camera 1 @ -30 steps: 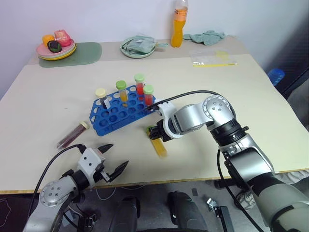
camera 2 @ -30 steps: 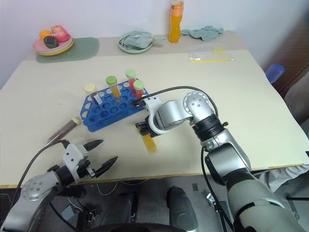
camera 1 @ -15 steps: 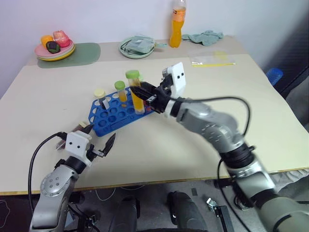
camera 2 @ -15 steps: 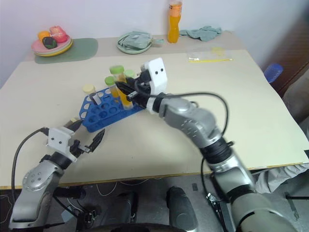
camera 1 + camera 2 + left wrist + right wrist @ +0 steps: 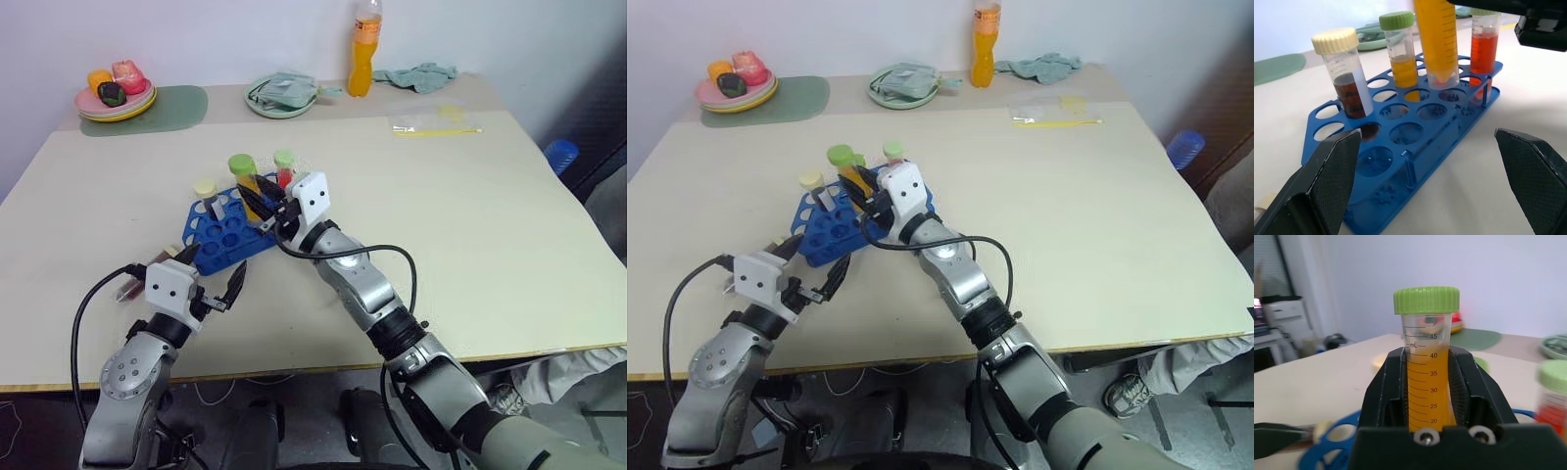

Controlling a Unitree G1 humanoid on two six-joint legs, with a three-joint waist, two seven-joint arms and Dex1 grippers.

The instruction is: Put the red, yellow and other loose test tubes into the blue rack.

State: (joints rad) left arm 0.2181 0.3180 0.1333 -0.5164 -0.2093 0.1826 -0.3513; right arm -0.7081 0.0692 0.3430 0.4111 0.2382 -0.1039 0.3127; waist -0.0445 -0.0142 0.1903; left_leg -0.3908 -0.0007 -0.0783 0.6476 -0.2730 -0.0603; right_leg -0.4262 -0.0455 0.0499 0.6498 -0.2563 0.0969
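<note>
Left gripper: fingers spread wide, holding nothing, poised near the table's front edge and aimed at the blue rack.

Dark tube: lying flat on the table beside the left gripper, cream cap toward the rack, apart from it. Loose; not yet racked.

Blue rack: on the table just ahead of the left gripper, most holes vacant. Contents as seen from the left wrist:
- cream-capped tube, dark brown liquid, standing in a hole at the rack's left end;
- green-capped tube, yellow-orange liquid, standing further along;
- red tube, red-orange liquid, standing at the rack's right end. A second tube may stand behind it; this cannot be told from here.

Yellow tube: green cap, orange-yellow liquid, held upright. Its pointed tip hangs just above an open hole between the green-capped tube and the red tube; from the left wrist it looks above the hole rather than seated.

Right gripper: clamped on the yellow tube, both fingers pressed against its sides below the cap, hovering over the rack.

Background items, rear of table: plate of fruit on a green mat, bowl with cloth, orange bottle, clear bag.

Status, by judgement: at least three tubes racked; one in hand, about to be lowered; one left on the table to collect. Task well past halfway.
</note>
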